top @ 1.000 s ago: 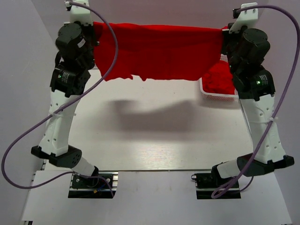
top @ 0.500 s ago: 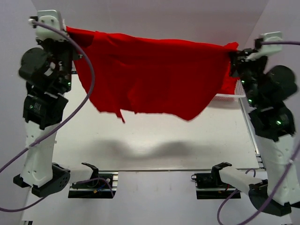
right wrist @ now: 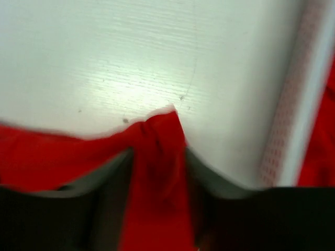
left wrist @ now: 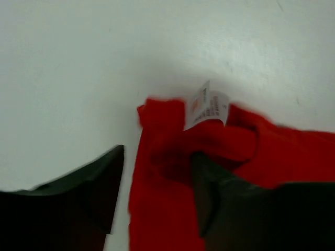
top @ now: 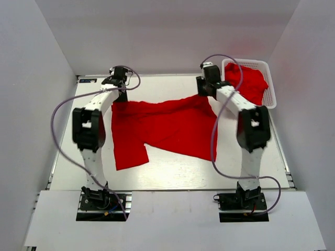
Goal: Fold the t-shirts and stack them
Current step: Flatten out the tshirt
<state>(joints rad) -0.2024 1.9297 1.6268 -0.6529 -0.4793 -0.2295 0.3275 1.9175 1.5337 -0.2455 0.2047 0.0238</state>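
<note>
One red t-shirt lies spread on the white table, a sleeve pointing toward the near left. My left gripper is low over its far left corner. In the left wrist view this gripper is open, and red cloth with a white label lies between its dark fingers. My right gripper is over the far right corner. In the right wrist view it is open, with a bunched cloth corner lying loose between the jaws. More red t-shirts fill the basket.
A white lattice basket stands at the far right corner of the table, just right of my right arm; its wall shows at the right edge of the right wrist view. White walls close in the table on three sides.
The t-shirt hung stretched in the air between both shut grippers; now it lies on the table. Both arms have reached far forward and down, and both grippers have opened.
</note>
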